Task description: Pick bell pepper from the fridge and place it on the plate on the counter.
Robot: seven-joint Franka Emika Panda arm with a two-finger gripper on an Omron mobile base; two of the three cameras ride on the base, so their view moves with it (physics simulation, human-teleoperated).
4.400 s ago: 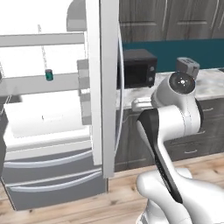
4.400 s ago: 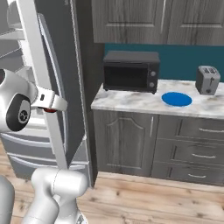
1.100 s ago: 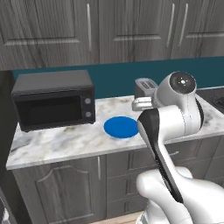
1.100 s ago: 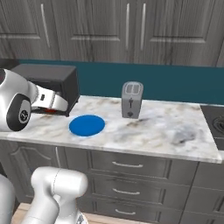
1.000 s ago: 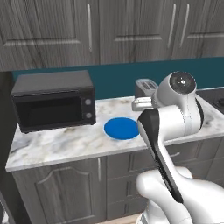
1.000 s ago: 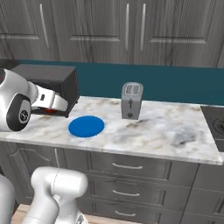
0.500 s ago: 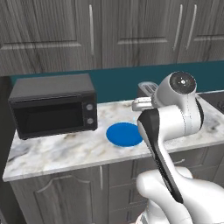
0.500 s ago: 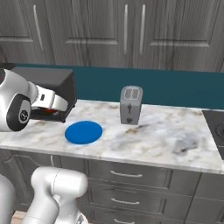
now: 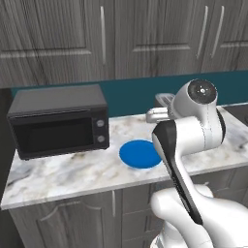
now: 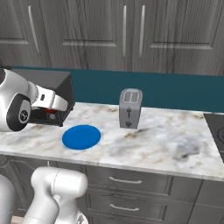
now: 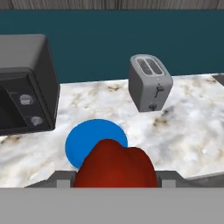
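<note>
My gripper point(image 11: 116, 178) is shut on the red, lumpy bell pepper point(image 11: 116, 162), which bulges up at the bottom of the hand view and sits between the fingertips. Beyond it the blue plate point(image 11: 93, 134) lies flat on the marbled counter point(image 11: 188, 131), partly covered by the pepper. From the right base view my hand point(image 10: 52, 112) hangs in front of the microwave, up and to the left of the plate point(image 10: 81, 136). The left base view has the plate point(image 9: 139, 154) on the counter point(image 9: 68, 172) just left of my arm. The fridge is out of view.
A black microwave point(image 9: 58, 121) stands on the counter left of the plate. A grey toaster point(image 10: 130, 108) stands to the plate's right, near the teal back wall. A dark stove edge point(image 10: 216, 127) shows at far right. Dark cabinets hang above.
The base has driven from the fridge to the counter, and both base views keep shifting, with the plate sliding across them. The pepper stays gripped.
</note>
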